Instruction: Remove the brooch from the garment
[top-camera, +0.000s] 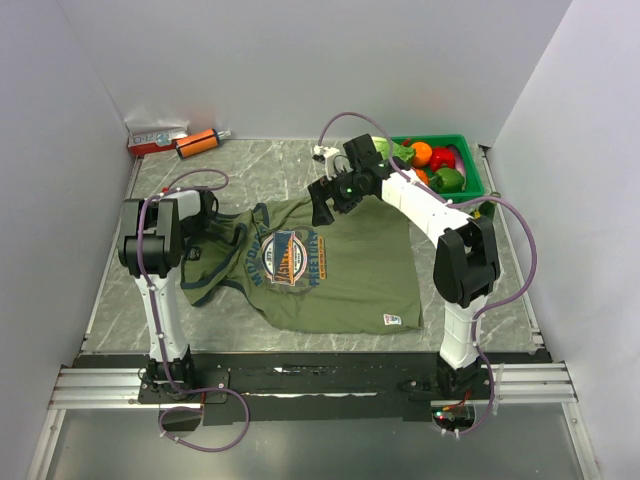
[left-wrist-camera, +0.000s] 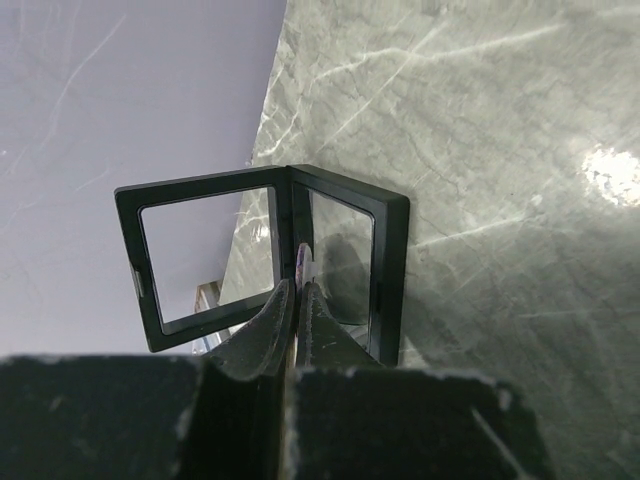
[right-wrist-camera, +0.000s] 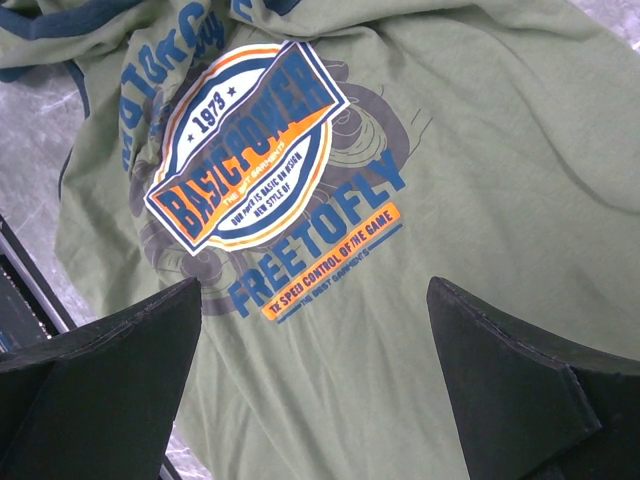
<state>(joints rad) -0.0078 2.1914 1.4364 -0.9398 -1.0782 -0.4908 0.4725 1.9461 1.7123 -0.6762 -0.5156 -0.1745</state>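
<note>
Olive garment lies laid out mid-frame for access; my right gripper hangs spread above it; left gripper pressed together.

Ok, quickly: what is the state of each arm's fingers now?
Left fingers: closed on a thin pale piece, probably the brooch.
Right fingers: open, empty, above the shirt.

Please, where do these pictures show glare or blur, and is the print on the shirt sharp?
Left wrist view: a bright glare spot on the marble table at the right; the shut left gripper is dark and soft. Right wrist view: the chest print is sharp; the open right gripper has blurred dark fingers. Top view: even light, no glare on the garment.
</note>
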